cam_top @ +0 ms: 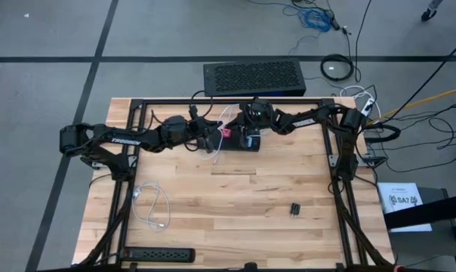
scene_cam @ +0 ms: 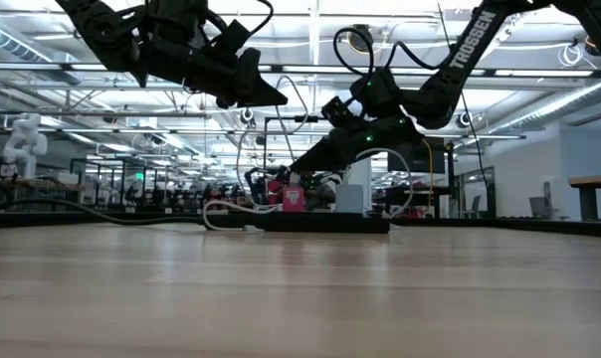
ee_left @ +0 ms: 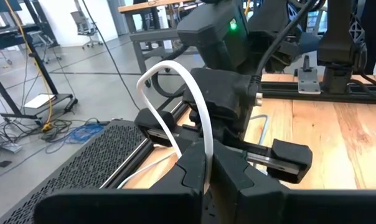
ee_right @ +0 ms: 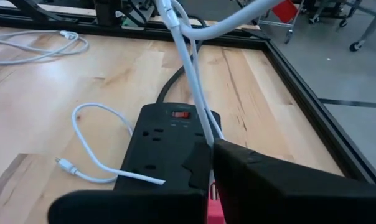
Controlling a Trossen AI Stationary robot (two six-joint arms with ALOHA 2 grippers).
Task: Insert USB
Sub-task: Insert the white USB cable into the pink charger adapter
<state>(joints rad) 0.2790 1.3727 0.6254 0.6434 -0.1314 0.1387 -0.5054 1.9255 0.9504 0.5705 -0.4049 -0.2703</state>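
Observation:
A black power strip (cam_top: pixel 245 142) lies at the table's far middle and also shows in the right wrist view (ee_right: pixel 166 146). A pink block (cam_top: pixel 226 134) stands near its middle. A white cable (ee_left: pixel 175 74) loops between both grippers. My left gripper (ee_left: pixel 206 177) is shut on it, raised above the strip (scene_cam: pixel 266 94). My right gripper (ee_right: pixel 210 152) slants down to the pink block (ee_right: pixel 215 202) and is shut on the cable. The cable's free end (ee_right: pixel 66 166) lies on the table. My left gripper pinches the white cable (ee_left: pixel 208 149) between its two fingers, well above the table. The cable rises out of the fingers, arcs over and drops slack toward the strip. My right gripper pinches two strands of the white cable (ee_right: pixel 203 130) between its fingertips, slanting down from the table's right. The strands run up out of the hold. The pink block shows through the gap below; whether the fingers touch it I cannot tell.
A second white cable (cam_top: pixel 152 204) lies coiled at the near left. A second power strip (cam_top: pixel 160 255) lies at the near edge. A small black part (cam_top: pixel 296 209) lies at the near right. A black perforated box (cam_top: pixel 254 78) stands behind the far edge.

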